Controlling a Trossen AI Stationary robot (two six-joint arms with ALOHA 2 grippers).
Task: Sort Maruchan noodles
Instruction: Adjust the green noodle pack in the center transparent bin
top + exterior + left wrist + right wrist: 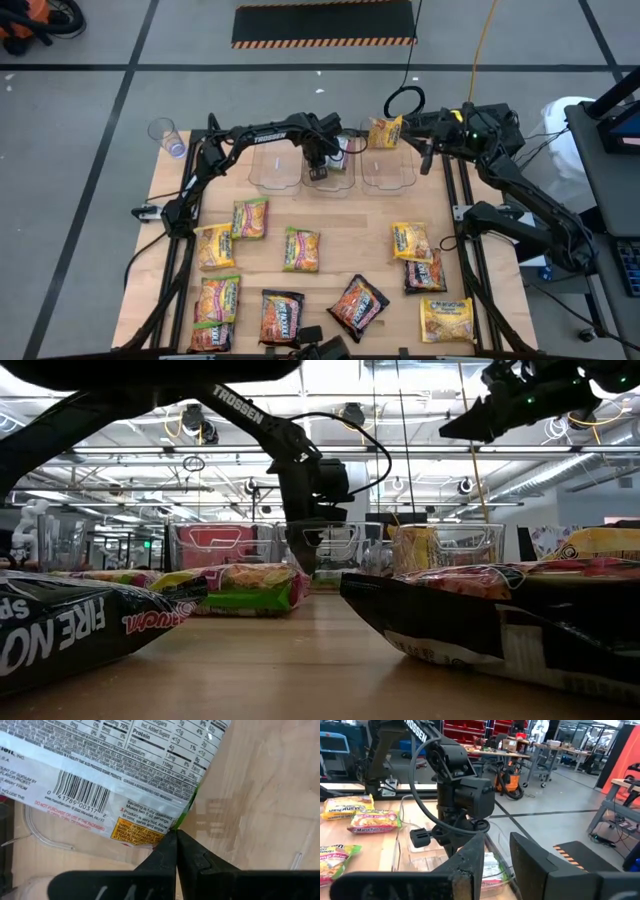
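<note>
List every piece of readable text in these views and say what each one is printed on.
"TROSSEN": left arm, low view.
"FIRE NO...": dark noodle packet at table height.
"Protein", "0 41789 00317 2": back of the green-edged packet pinched in the shut left gripper; its finer print is too small.
"Maruchan": packet in the right wrist view.
Packets seen from above: unreadable.

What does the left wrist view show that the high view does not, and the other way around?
Only the left wrist view shows the printed back of the green-edged packet, with barcode and nutrition table, pinched at its corner by the shut left tool.

Only the high view shows the whole table, three clear bins, the loose packets, a yellow packet in the rightmost bin, and the right tool raised beside it.

Both show the left tool over the middle bin.
</note>
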